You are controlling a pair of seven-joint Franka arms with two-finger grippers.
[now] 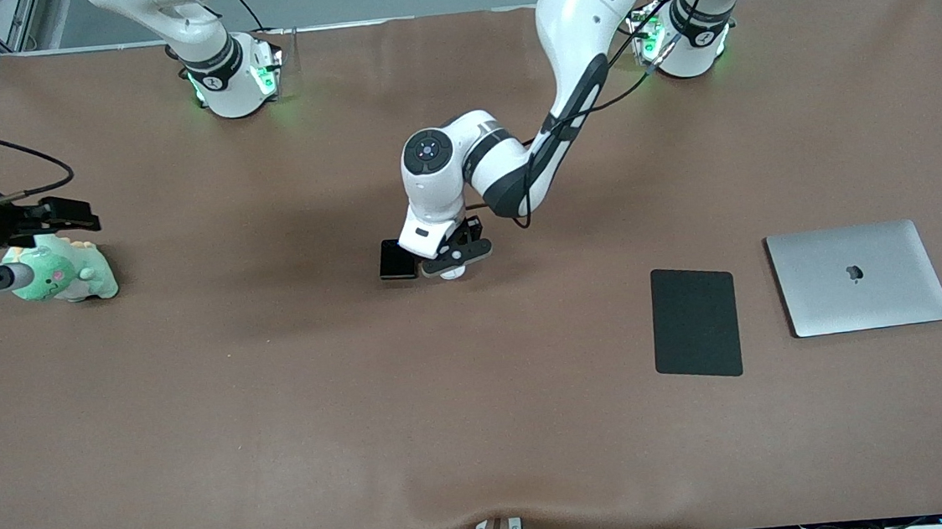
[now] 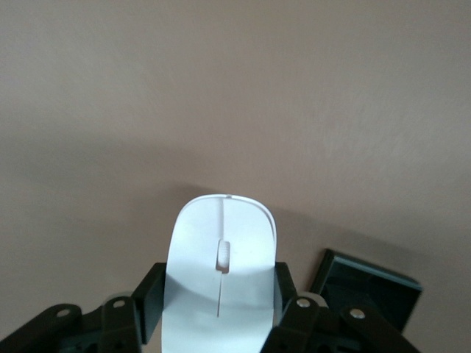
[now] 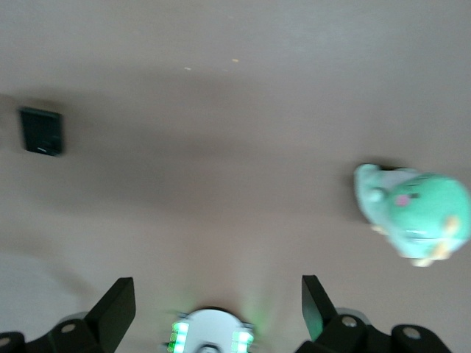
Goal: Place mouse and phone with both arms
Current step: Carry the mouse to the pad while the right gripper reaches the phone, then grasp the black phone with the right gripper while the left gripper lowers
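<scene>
My left gripper [image 1: 455, 257] is down at the middle of the table, and its fingers press both sides of the white mouse [image 2: 221, 228]. Only a small white part of the mouse [image 1: 453, 273] shows under the gripper in the front view. The left wrist view shows the left gripper [image 2: 219, 290] closed around the mouse's rear half. The glossy black phone [image 1: 397, 259] lies flat on the table right beside the mouse, toward the right arm's end; it also shows in the left wrist view [image 2: 366, 288] and the right wrist view [image 3: 42, 131]. My right gripper [image 3: 217, 305] is open, empty and held high at the right arm's end of the table [image 1: 32, 244].
A matte black pad [image 1: 695, 322] and a closed silver laptop [image 1: 857, 277] lie side by side toward the left arm's end. A green plush toy [image 1: 68, 275] sits at the right arm's end, under the right gripper; it shows in the right wrist view [image 3: 416, 217].
</scene>
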